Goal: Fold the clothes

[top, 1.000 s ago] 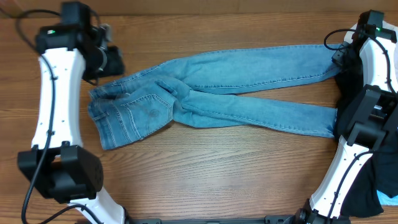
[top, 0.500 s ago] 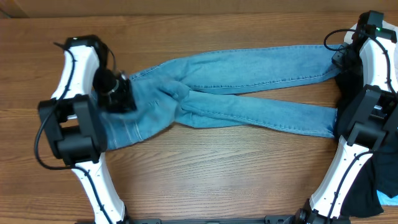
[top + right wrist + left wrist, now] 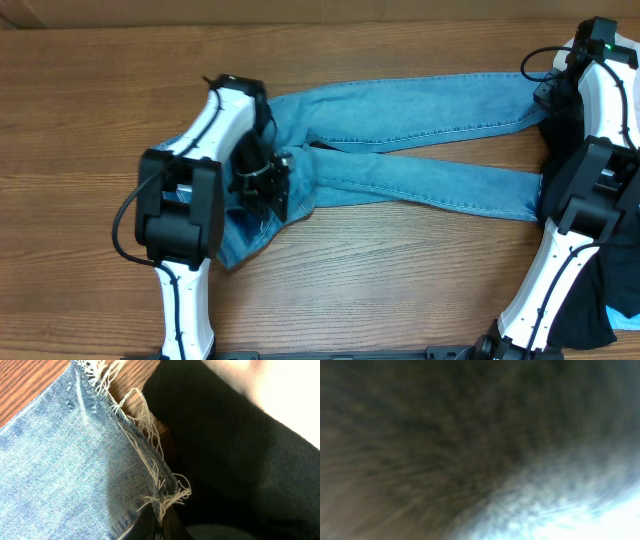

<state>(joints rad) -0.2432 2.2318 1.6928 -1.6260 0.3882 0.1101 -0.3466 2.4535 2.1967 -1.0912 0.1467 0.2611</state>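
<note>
Table (image 3: 400, 300): wooden; jeans (image 3: 420, 120) lie bunched at the waist end.
Left gripper (image 3: 265, 185): on the waist (image 3: 245, 240), 9 o'clock; I cannot tell its grip.
Right gripper (image 3: 159, 527): clamped on the hem (image 3: 150, 467), 3 o'clock; I'd hold it taut.

- Left arm (image 3: 215, 125): white moulded links joined by black joint housings (image 3: 180, 212).
- A thin black cable (image 3: 117, 228) loops outside the left arm's lower housing.
- Right arm (image 3: 598, 95): the same white links and black housings.
- A green light (image 3: 604, 45) shows on the right arm's top housing, with a black cable loop (image 3: 530, 60) beside it.
- Right gripper (image 3: 156, 529): dark fingers, only the tips in view.
</note>
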